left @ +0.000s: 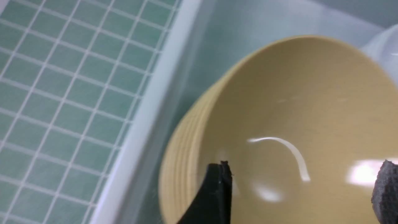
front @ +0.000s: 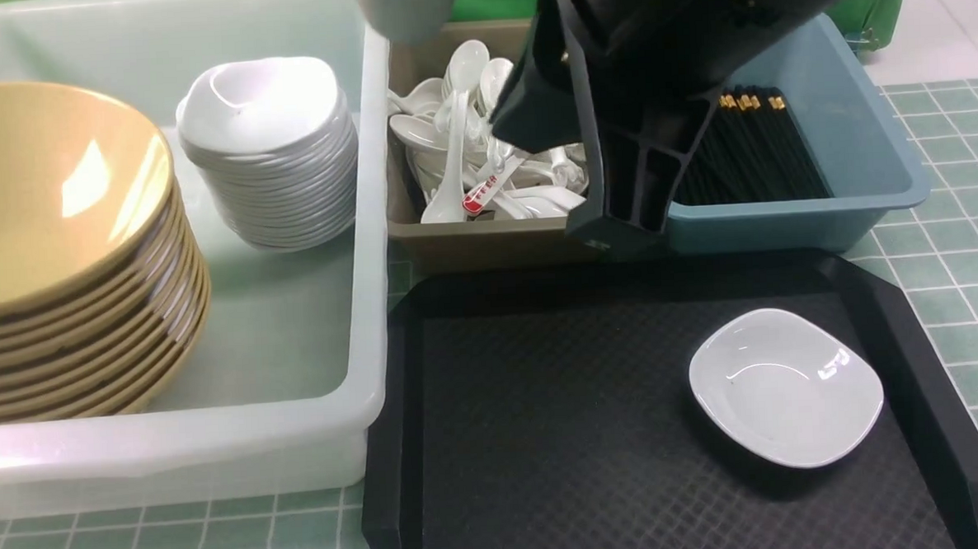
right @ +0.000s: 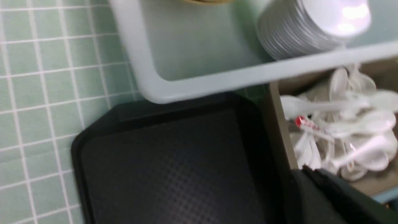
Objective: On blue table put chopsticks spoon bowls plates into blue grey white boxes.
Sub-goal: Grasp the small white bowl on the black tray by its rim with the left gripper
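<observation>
A black tray [front: 546, 437] with a textured floor lies on a green checked tablecloth [front: 952, 287]. On the tray's right half sits a single white dish [front: 785, 387], shallow, rounded-square and empty. Just left of the tray is a large white box [front: 371, 313] holding a stack of tan bowls [front: 50, 244] and, farther back, a stack of white dishes [front: 273, 152]. Just beyond the tray's far edge stands a grey box [front: 471, 242] heaped with white spoons [front: 467, 143]. Among them lies a red label [front: 480, 194] with white characters, too small to read. Beside the grey box, beyond the tray's far right corner, is a blue box [front: 854, 126] holding black chopsticks [front: 748, 156] with gold ends. The right gripper [front: 619, 232] hangs above the tray's far edge, in front of where the grey and blue boxes meet. Its jaws are almost together. The left gripper [left: 304, 168] is seen only by its wrist camera. It hovers over the top tan bowl, jaws spread wide and holding nothing.
</observation>
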Motion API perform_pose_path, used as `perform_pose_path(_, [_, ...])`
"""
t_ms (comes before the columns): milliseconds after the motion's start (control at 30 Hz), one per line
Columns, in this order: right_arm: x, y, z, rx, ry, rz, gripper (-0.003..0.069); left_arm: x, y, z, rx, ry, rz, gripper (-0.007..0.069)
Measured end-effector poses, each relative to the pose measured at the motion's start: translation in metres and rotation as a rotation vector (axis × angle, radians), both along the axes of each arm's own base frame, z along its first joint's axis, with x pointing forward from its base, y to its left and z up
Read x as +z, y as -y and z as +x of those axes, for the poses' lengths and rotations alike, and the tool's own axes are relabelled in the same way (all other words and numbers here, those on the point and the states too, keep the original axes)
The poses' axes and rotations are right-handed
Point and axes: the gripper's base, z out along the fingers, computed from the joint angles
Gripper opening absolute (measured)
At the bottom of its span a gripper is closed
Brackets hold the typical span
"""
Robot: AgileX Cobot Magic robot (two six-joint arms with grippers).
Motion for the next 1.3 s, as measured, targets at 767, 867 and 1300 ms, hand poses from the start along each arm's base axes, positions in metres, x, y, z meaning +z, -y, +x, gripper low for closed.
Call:
perform_pose_path(767, [-0.118,0.183,-0.049,-0.692,-0.303,-0.074,0.0048,-0.197,0.395,0.044,-1.082,-0.251,0.108,0.0470])
perform_pose_path(867, [-0.121,0.192,-0.062,-0.710,-0.290,-0.058,0.0048,-0.225,0.418,0.058,-1.077,-0.257,0.075,0.0470])
perform_pose_path(1300, [-0.117,0.191,-0.063,-0.696,-0.213,0.043,0.0048,-0.277,0.460,0.087,-1.073,-0.376,-0.015,0.0237])
